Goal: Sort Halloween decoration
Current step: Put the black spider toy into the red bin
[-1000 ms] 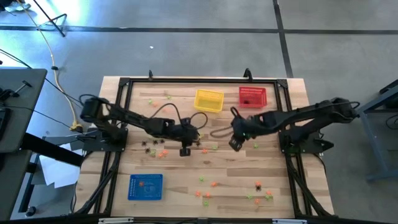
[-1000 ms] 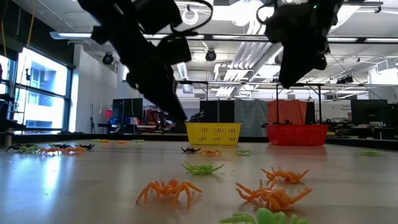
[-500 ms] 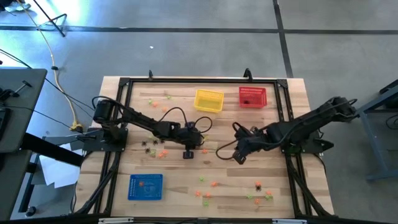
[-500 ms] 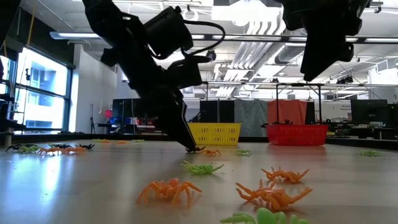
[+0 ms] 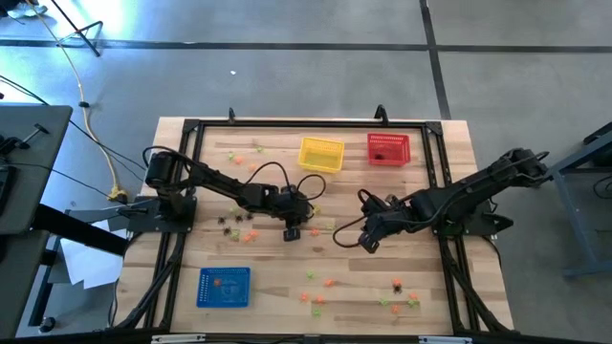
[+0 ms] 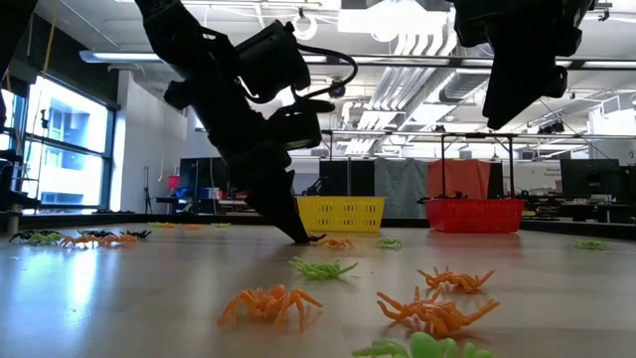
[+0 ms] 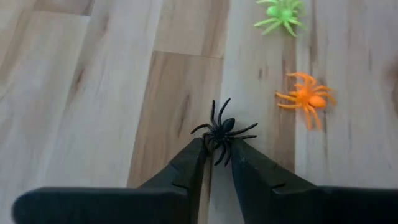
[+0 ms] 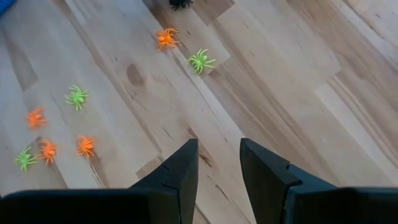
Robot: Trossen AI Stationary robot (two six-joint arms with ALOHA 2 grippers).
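Note:
The Halloween decoration is many tiny orange, green and black spiders strewn over the wooden table [image 5: 421, 277]. One black spider [image 7: 221, 130] lies at mid-table, and my left gripper [image 7: 219, 148] [image 5: 293, 232] has come down on it, its fingertips [image 6: 301, 236] at the table top. An orange spider [image 7: 308, 99] and a green one [image 7: 281, 12] lie just beyond it. My right gripper [image 8: 219, 152] [image 5: 366, 245] hangs open well above the table, right of centre, with nothing between its fingers. My left gripper has the black spider's near legs [image 7: 219, 152] between its two fingertips, one finger [image 7: 198, 152] on each side; the body lies just past the tips. The fingers slant down from the table's left. The spider lies flat on the table.
A yellow basket [image 5: 321, 154] and a red basket [image 5: 388, 149] stand at the far edge, a blue basket [image 5: 224, 287] at the near left. Spiders lie in clusters at the near right [image 5: 397, 291], left of centre [image 5: 234, 227] and far left [image 5: 244, 151].
My left gripper has sunk from above the table down onto the black spider, drifting a little rightward. My right gripper swung toward the near edge early on and has since held still.

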